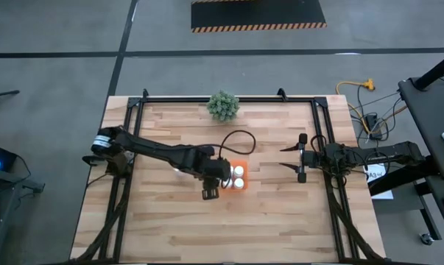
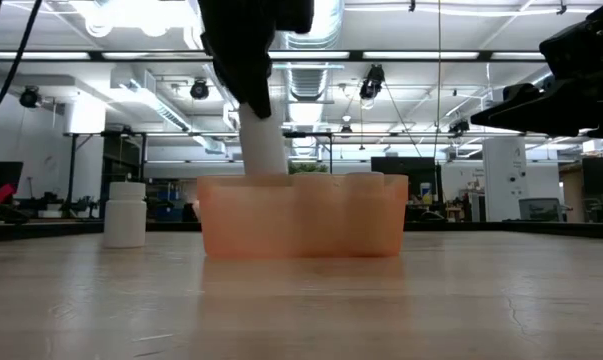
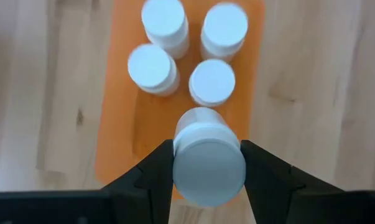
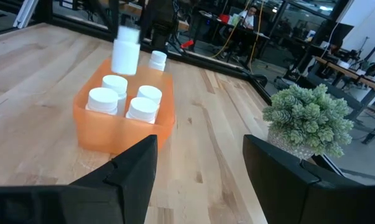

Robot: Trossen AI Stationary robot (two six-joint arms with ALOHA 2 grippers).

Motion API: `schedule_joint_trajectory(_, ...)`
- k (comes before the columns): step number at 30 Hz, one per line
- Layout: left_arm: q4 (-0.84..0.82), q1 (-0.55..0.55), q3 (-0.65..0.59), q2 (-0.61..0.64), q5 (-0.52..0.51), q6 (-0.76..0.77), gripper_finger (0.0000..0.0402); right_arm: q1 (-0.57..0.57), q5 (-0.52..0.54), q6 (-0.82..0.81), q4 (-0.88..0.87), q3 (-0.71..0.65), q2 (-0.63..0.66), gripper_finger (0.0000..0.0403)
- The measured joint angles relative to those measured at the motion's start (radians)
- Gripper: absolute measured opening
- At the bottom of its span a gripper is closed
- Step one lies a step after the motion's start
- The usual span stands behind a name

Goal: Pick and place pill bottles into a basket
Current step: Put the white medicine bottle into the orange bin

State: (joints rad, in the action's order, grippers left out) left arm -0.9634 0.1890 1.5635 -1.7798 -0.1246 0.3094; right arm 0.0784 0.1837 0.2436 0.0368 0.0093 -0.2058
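The orange tray (image 1: 229, 166) stands at the table's middle and holds several white pill bottles (image 3: 212, 81). My left gripper (image 3: 207, 149) is above the tray's empty end, shut on another white bottle (image 2: 262, 145). One more bottle (image 2: 126, 213) stands upright on the table beside the tray; it also shows in the right wrist view (image 4: 157, 60). My right gripper (image 4: 199, 155) is open and empty, off to the tray's right (image 1: 291, 162). My left gripper pinches the bottle by its upper part just under the cap (image 3: 206, 127), between its two fingers (image 3: 159, 168). The fingers come from above, pointing down. The bottle hangs tilted below them, its lower end (image 2: 269, 170) at the height of the tray's rim.
A small green bushy plant (image 1: 223, 105) stands near the table's far edge; it also shows in the right wrist view (image 4: 308, 121). A dark cable (image 1: 240, 140) loops over the table behind the tray. Bare wood lies toward the near edge.
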Motion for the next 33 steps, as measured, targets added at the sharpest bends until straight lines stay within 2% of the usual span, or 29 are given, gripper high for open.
schedule_joint_trajectory(14, 0.003, 0.000, 0.002, -0.129, 0.015, -0.001, 0.0142, 0.000, 0.000, 0.000, 0.000, 0.000, 0.000, 0.0226)
schedule_joint_trajectory(24, 0.018, 0.000, 0.001, -0.141, 0.019, -0.002, 0.0142, 0.000, 0.000, 0.000, 0.000, 0.000, 0.000, 0.0226)
schedule_joint_trajectory(26, 0.018, 0.000, 0.001, -0.141, 0.019, -0.001, 0.0152, 0.000, 0.000, 0.000, 0.000, 0.000, 0.000, 0.0226)
schedule_joint_trajectory(30, 0.025, 0.000, 0.001, -0.141, 0.019, -0.001, 0.0199, 0.000, 0.000, 0.000, 0.000, 0.000, 0.000, 0.0226)
schedule_joint_trajectory(33, 0.031, 0.000, 0.002, -0.141, 0.019, 0.000, 0.0216, 0.000, 0.000, 0.000, 0.000, 0.000, 0.000, 0.0226)
